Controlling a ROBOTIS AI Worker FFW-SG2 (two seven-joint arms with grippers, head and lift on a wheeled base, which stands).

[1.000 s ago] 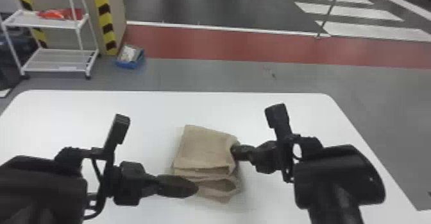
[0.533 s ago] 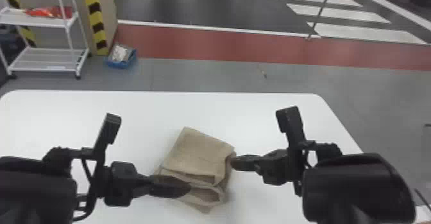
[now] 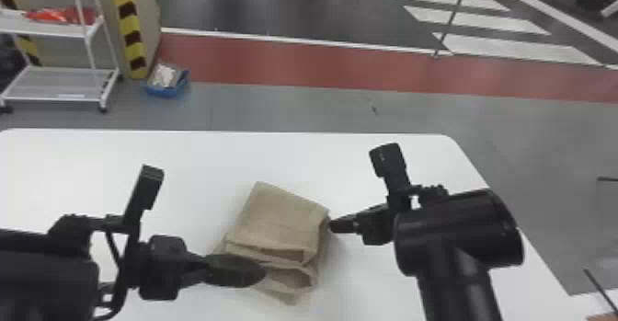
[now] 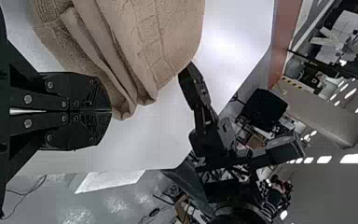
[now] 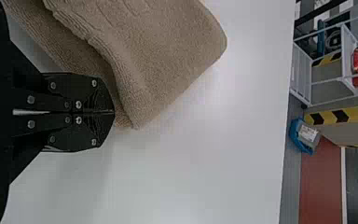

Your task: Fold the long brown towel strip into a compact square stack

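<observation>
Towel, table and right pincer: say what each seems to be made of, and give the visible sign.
Towel: soft brown terry cloth, probably cotton, judging by its fuzzy, looped pile.
Table: smooth, white, faintly shiny top, perhaps laminate or painted board; the even surface fits either.
Right pincer: rigid, black, metal or hard plastic; flat, screwed plates leave that open.

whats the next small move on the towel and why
Probably a gentle inward nudge of the closed right end effector against the brown towel: its lower layers jut out past the top fold on the near side and gape there, so the stack looks uneven.
</observation>
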